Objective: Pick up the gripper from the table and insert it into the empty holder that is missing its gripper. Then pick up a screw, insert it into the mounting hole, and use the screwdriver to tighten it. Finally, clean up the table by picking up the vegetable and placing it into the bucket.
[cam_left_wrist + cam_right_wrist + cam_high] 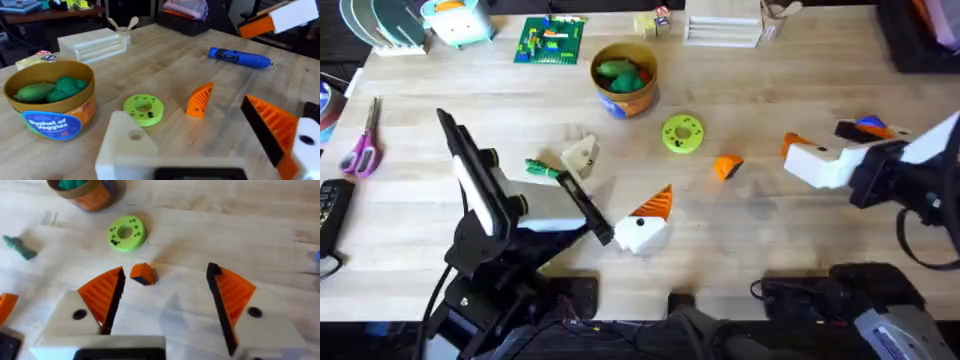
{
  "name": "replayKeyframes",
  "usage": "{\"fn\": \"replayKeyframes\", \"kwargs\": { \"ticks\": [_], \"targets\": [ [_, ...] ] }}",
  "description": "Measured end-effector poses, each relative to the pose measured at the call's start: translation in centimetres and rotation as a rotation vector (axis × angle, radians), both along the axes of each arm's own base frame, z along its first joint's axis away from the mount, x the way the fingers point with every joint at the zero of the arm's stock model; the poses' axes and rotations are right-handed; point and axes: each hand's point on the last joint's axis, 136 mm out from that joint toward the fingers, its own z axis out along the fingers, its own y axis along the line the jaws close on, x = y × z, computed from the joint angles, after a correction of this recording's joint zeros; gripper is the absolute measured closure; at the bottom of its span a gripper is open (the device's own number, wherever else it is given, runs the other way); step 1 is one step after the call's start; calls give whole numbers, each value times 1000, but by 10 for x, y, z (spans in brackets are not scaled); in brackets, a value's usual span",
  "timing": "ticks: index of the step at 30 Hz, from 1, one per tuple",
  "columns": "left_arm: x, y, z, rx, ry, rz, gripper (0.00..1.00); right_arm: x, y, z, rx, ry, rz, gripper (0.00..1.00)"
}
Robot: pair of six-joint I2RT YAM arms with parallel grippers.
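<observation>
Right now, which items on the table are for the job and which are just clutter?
Job: orange gripper piece, bare white holder, blue screwdriver, green vegetable stalk, bucket, yellow-green disc.

Lying about: pink scissors, green brick plate, white rack.
</observation>
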Motion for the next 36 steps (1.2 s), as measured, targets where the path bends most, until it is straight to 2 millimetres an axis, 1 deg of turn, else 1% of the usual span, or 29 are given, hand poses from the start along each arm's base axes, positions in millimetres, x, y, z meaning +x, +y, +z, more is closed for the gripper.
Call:
{"fn": "replayKeyframes", "kwargs": {
  "ticks": [4, 9, 11, 14, 18, 22, 23, 25, 26, 29, 31, 34, 36],
  "targets": [
    [0, 0, 0, 0, 0, 0, 8, -7, 10, -11, -8, 128, 57, 10],
    [0, 0, 0, 0, 1, 0, 8, -4, 33, -22, -38, 260, 172, 10],
    [0, 0, 0, 0, 0, 0, 9, -4, 43, -34, -53, 325, 220, 10],
    [0, 0, 0, 0, 0, 0, 8, -4, 53, -52, -71, 414, 261, 10],
    [0, 0, 0, 0, 0, 0, 8, 4, 58, -70, -84, 488, 274, 10],
    [0, 0, 0, 0, 0, 0, 9, 17, 62, -83, -87, 513, 274, 10],
    [0, 0, 0, 0, 0, 0, 8, 21, 63, -86, -89, 519, 274, 24],
    [0, 0, 0, 0, 0, 0, 8, 25, 64, -93, -94, 535, 274, 93],
    [0, 0, 0, 0, 0, 0, 8, 27, 65, -97, -96, 546, 275, 134],
    [0, 0, 0, 0, 0, 0, 8, 28, 65, -106, -102, 579, 277, 214],
    [0, 0, 0, 0, 0, 0, 8, 28, 67, -109, -108, 586, 282, 258],
    [0, 0, 0, 0, 0, 0, 8, 32, 74, -109, -113, 564, 305, 290],
    [0, 0, 0, 0, 0, 0, 8, 33, 79, -109, -121, 548, 323, 360]
  ]
}}
